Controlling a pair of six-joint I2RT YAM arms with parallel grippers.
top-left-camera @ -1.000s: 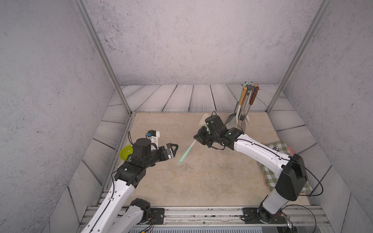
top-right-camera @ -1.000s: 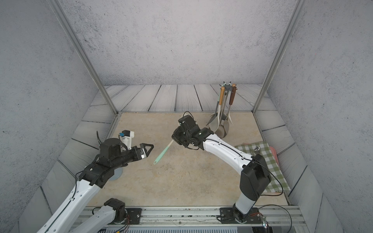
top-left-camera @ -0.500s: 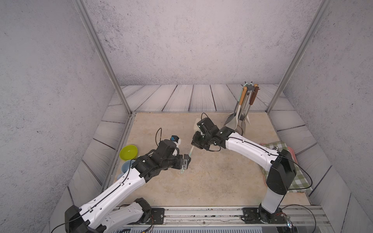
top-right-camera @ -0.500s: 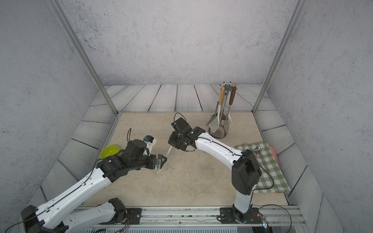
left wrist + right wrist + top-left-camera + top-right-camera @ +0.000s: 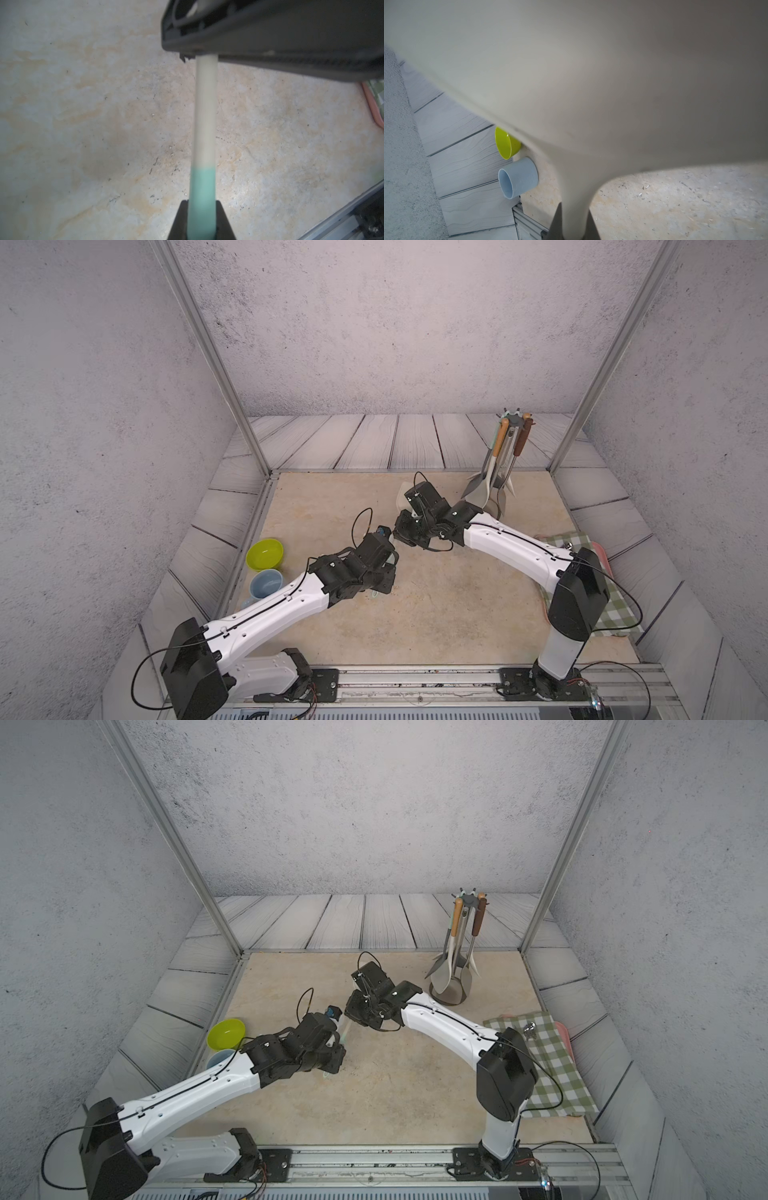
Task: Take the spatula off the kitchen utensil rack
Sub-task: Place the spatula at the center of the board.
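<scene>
Beige table (image 5: 457,614), grey walls (image 5: 374,323). Mid-table, L gripper (image 5: 201,209) clamps teal handle end of spatula (image 5: 204,124); R gripper (image 5: 574,218), at its 1 o'clock, pinches the neck by the blade. Spatula's off the rack (image 5: 468,900), which stands far at 1 o'clock w/ other utensils (image 5: 496,448).

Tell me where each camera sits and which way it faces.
Top views: high above the rail, looking down and forward over the table; left arm and right arm show.
Left wrist: on the left arm, looking along the spatula to the right gripper; left gripper shows.
Right wrist: on the right arm, facing the spatula blade, green bowl, blue cup; own fingers show.
Both wrist views share the spatula.
</scene>
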